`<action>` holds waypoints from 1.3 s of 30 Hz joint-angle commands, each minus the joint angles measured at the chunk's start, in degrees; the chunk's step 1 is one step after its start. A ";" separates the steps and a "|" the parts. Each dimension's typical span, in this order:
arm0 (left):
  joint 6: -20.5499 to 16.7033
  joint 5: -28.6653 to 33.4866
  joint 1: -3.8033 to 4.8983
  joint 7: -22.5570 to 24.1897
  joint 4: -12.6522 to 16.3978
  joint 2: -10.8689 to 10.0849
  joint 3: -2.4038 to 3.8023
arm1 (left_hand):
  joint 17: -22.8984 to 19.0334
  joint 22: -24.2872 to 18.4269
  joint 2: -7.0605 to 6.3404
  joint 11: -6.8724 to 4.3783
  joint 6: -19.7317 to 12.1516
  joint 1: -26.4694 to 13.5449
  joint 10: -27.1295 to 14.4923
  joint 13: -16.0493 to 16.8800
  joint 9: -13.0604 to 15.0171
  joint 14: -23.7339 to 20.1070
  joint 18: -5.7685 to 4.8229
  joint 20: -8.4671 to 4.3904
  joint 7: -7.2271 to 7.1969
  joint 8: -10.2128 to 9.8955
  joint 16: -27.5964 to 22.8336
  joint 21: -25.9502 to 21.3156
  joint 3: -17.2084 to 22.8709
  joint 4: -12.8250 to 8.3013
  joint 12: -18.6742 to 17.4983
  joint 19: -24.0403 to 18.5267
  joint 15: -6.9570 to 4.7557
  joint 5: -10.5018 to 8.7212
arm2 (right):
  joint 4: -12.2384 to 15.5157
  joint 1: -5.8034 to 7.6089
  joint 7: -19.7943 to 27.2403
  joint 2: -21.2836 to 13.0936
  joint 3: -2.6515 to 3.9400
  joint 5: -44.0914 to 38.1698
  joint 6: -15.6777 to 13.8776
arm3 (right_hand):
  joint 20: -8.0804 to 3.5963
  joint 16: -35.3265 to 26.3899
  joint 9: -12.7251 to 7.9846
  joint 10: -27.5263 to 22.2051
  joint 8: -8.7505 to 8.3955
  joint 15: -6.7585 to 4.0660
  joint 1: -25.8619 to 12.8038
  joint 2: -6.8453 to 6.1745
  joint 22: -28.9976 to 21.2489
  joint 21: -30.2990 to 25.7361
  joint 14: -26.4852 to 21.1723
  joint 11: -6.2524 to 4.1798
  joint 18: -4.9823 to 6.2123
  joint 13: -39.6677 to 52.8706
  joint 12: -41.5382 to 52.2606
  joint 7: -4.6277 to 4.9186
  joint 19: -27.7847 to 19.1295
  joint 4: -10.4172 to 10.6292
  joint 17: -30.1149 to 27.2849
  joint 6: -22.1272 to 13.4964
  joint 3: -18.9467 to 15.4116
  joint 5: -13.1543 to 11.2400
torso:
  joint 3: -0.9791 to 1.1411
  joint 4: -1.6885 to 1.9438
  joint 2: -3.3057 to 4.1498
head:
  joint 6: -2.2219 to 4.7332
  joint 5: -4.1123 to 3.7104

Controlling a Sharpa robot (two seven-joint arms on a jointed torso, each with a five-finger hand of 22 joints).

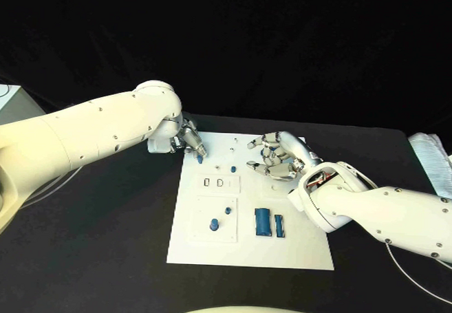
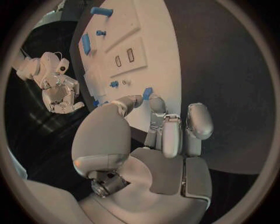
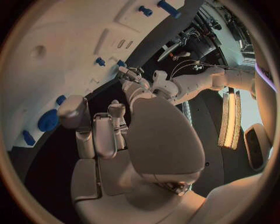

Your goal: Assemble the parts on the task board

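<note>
Our left robot hand [image 1: 184,140] pinches a small blue plastic peg [image 1: 200,155] over the flat white task board [image 1: 302,252] (near its far-left corner); a loose pinch could drop it. Our right robot hand [image 1: 273,157] hovers, curled and holding nothing.

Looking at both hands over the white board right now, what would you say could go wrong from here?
The left hand pinches a small blue part only at its fingertips, above the far left edge of the white task board; it may slip or drop onto the black table. The right hand hovers close by with fingers curled, so the hands might collide.
</note>
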 commanded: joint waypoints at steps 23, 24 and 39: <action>1.41 1.04 0.03 -0.20 0.52 -0.30 -0.02 | 1.51 -0.03 -0.28 -0.03 0.62 -0.55 -0.19 0.22 -0.13 2.58 -0.23 -0.01 0.18 -0.66 0.15 -0.46 -2.39 1.51 0.45 0.01 -0.21 -0.54 | -0.10 -0.03 0.56 0.06 0.00 -0.15 -0.08 | 0.15 -0.22 0.07 -0.22 0.38 -0.48 -0.52 -0.34 -0.16 -0.27 0.49 -0.08 0.88 -0.21 -0.16 0.06 0.31 -0.06 -0.15 -0.25 0.08 -0.10 | 0.03 -0.02 0.01 | 0.03 0.08; 1.44 1.06 0.03 -0.20 0.52 -0.31 -0.02 | 1.51 -0.03 -0.28 -0.03 0.62 -0.55 -0.19 0.22 -0.13 2.58 -0.23 -0.01 0.18 -0.66 0.15 -0.46 -2.39 1.51 0.45 0.01 -0.21 -0.54 | -0.10 -0.03 0.56 0.06 0.00 -0.15 -0.09 | 0.15 -0.22 0.07 -0.22 0.38 -0.48 -0.52 -0.34 -0.16 -0.27 0.49 -0.08 0.88 -0.21 -0.16 0.06 0.31 -0.06 -0.15 -0.25 0.08 -0.10 | 0.03 -0.01 0.02 | 0.02 0.10; 1.53 1.17 0.03 -0.34 0.51 -0.52 -0.04 | 1.50 -0.03 -0.32 0.00 0.72 -0.31 -0.25 0.20 -0.18 2.57 -0.23 0.02 0.22 -0.95 0.13 -0.53 -3.79 2.84 0.44 0.02 -0.19 -1.62 | -0.09 -0.03 0.55 -0.01 0.00 -0.15 -0.07 | 0.15 -0.23 0.08 -0.22 0.40 -0.48 -0.61 -0.35 -0.20 -0.33 0.49 -0.07 0.88 -0.24 -0.16 0.06 0.31 -0.02 -0.15 -0.26 0.05 -0.13 | 0.02 -0.03 0.03 | -0.05 0.09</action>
